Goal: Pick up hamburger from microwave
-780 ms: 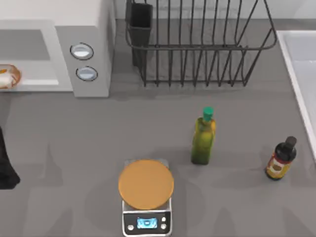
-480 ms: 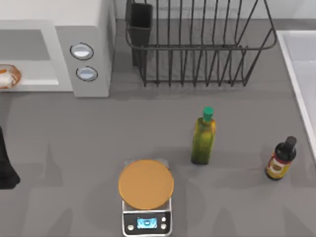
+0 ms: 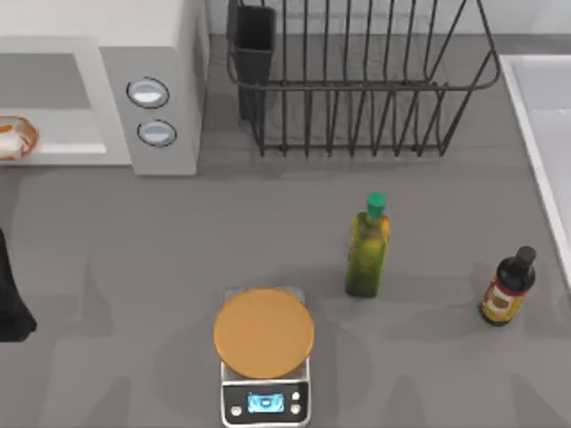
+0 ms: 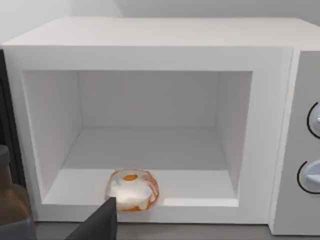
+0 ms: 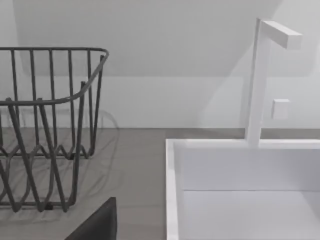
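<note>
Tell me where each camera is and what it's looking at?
Top view: above the table, looking down on the microwave, dish rack and scale; my left arm shows at the left edge.
Left wrist view: on my left arm, facing the open microwave; a dark fingertip of the left end effector shows.
Right wrist view: on my right arm, facing the sink and dish rack; a dark fingertip shows.
Shared: the hamburger shows in the top and left wrist views.

The microwave is white-grey with 2 silvery-blue knobs. The hamburger is orange-brown with pale whitish parts. The dish rack is black wire. The scale's disc is orange-brown. One bottle is yellow-green with a green cap; the other bottle looks dark, perhaps with a yellow label.
</note>
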